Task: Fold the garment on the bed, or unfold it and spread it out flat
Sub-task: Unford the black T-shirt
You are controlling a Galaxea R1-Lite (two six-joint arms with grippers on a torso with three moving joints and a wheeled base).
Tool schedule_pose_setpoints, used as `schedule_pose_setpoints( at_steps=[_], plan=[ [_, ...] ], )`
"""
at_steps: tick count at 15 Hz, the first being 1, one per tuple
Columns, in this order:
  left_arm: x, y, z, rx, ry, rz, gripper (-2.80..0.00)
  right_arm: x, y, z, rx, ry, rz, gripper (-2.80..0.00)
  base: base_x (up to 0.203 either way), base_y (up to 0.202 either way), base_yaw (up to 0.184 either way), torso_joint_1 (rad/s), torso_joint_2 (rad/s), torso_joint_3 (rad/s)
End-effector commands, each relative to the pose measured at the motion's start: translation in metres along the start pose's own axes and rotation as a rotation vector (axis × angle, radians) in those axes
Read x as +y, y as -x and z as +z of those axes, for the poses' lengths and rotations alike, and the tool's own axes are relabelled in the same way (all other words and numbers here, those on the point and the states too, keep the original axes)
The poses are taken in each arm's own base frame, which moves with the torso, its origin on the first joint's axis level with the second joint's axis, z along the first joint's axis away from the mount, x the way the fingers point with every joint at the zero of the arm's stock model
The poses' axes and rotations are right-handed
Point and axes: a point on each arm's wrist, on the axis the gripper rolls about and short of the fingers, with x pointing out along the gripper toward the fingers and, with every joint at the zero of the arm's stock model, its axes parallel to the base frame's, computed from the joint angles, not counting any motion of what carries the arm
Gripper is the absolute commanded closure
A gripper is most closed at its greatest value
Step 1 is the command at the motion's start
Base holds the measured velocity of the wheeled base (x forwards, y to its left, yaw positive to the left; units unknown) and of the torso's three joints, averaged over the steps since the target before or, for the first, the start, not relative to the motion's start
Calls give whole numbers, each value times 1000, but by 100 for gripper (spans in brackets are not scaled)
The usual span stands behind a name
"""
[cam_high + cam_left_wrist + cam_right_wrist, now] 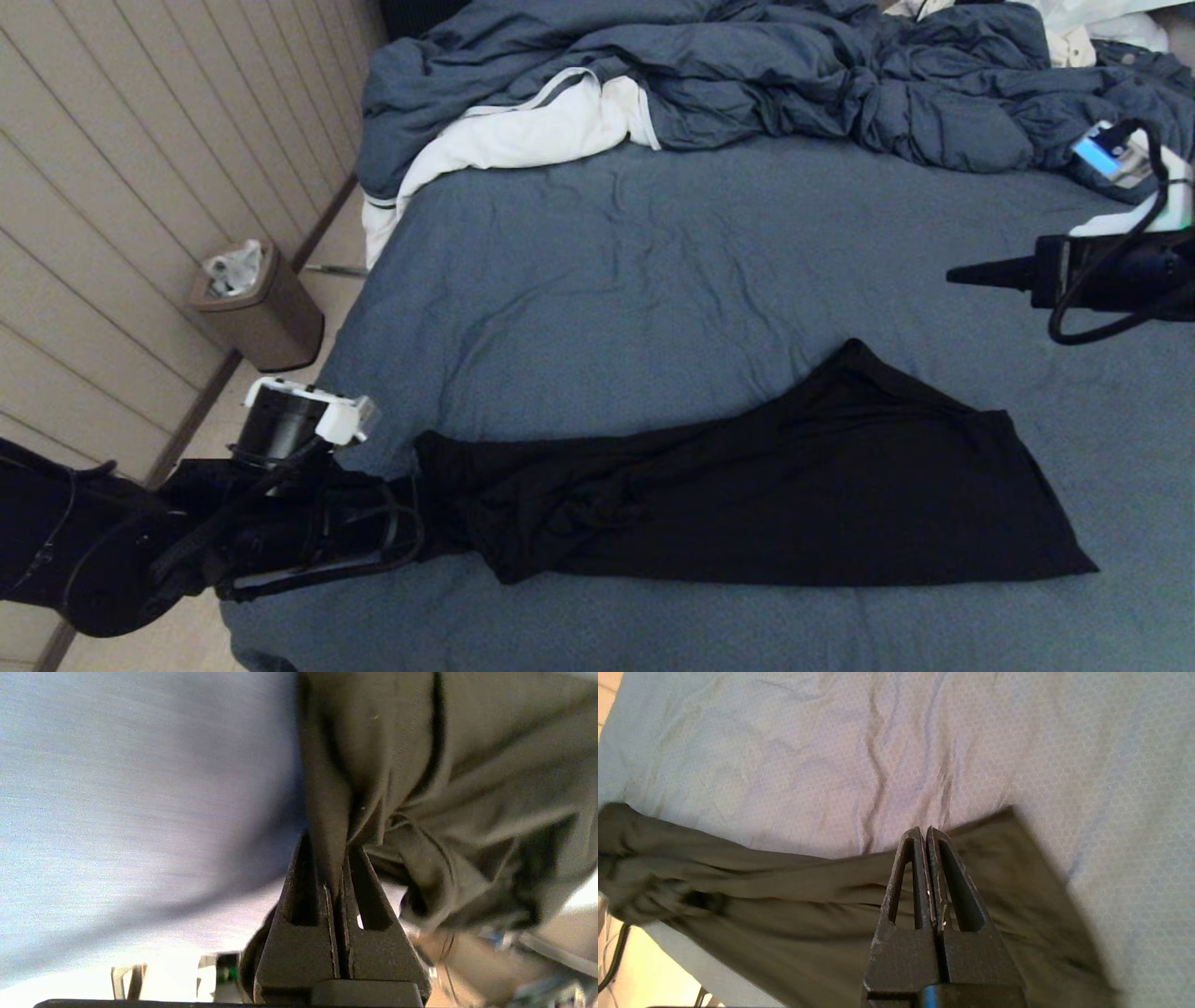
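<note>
A black garment (775,495) lies stretched in a long, bunched band across the near part of the bed (653,271), plain side up. The left hand (335,868), at the bed's near left edge, is clamped tight on a gathered fold at the shirt's end. The right hand (926,833) hovers above the bed, well apart from the shirt, fingers pressed together and holding nothing. A likely risk: pulling from one end alone could drag the shirt off the bed edge, or bunch it further instead of spreading it.
</note>
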Motion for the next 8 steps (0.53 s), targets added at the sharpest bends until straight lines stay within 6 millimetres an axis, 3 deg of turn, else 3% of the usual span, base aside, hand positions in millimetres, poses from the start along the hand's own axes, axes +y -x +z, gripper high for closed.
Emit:
schedule_pose_setpoints(
  at_steps=[1,5,6,8],
  plan=[
    [17,8,4,-41,44,23,0,0,0,-1,3,-2,4,0,0,0,0,0,0,0],
    [18,8,5,-37,45,11,0,0,0,0,1,-1,4,0,0,0,0,0,0,0],
    [18,7,4,-35,45,14,-280,0,0,0,1,-1,6,0,0,0,0,0,0,0],
    [18,8,4,-42,45,8,-280,0,0,0,1,0,4,0,0,0,0,0,0,0]
  ],
)
